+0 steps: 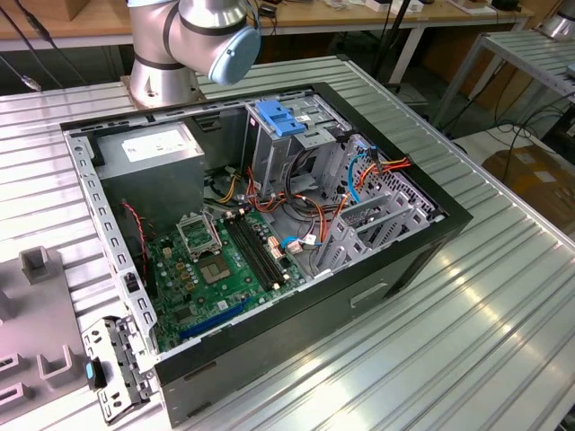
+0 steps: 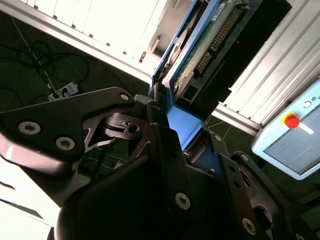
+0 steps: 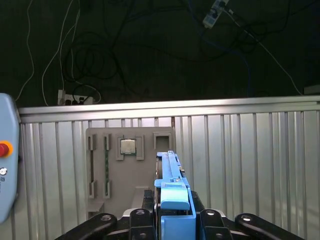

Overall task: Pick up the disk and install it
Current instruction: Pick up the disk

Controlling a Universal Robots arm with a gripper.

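Observation:
My gripper (image 3: 173, 209) is shut on the disk (image 3: 169, 170), which I see edge-on with its light blue carrier rail facing the camera in the first wrist view. The second wrist view shows the disk (image 2: 200, 47) sticking out from the black gripper (image 2: 176, 127), its green circuit board and connector visible beside the blue rail. The disk is held in the air above the slatted metal table (image 3: 240, 150). In the exterior view the open computer case (image 1: 296, 296) lies on that table, with its tall metal drive cage (image 1: 269, 157) at the back.
A fixed blue bracket (image 1: 280, 118) tops the cage. Beside it sit the grey power-supply box (image 1: 153, 148) and the green motherboard (image 1: 225, 260). The arm's base (image 1: 166, 63) stands behind the case. A grey fixture plate (image 3: 125, 165) holds a chip. A pendant with a red button (image 2: 292, 121) is near.

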